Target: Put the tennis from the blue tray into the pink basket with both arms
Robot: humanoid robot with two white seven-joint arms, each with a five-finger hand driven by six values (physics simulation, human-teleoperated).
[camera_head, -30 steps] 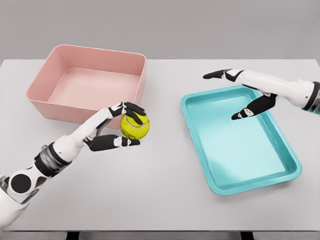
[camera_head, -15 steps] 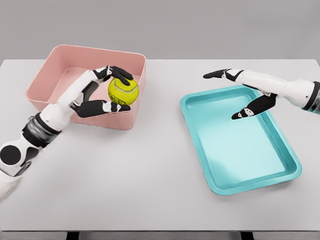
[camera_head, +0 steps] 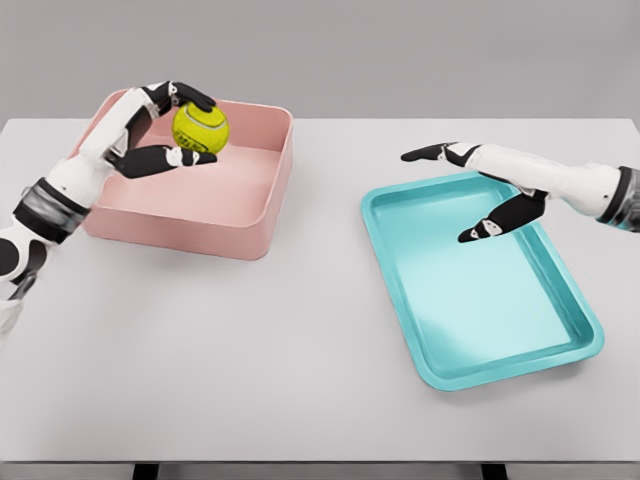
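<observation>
- Tennis ball (camera_head: 200, 128), clasped in the left hand (camera_head: 168, 128), has travelled from frame centre to upper left, now above the pink basket (camera_head: 250, 215).
- Release looks imminent.
- Right hand (camera_head: 478, 190) hovers spread and empty over the blue tray (camera_head: 480, 375).

A flat, pale grey table (camera_head: 300, 350) is seen from above, filling most of the view from the left edge to the right edge. Behind its far edge a plain grey backdrop (camera_head: 400, 50) is shown, smooth and unmarked. Along the bottom edge of the view, below the table's near edge, two small dark shapes (camera_head: 146, 471) are partly visible, possibly parts of the table's support, though too little is shown to tell.
</observation>
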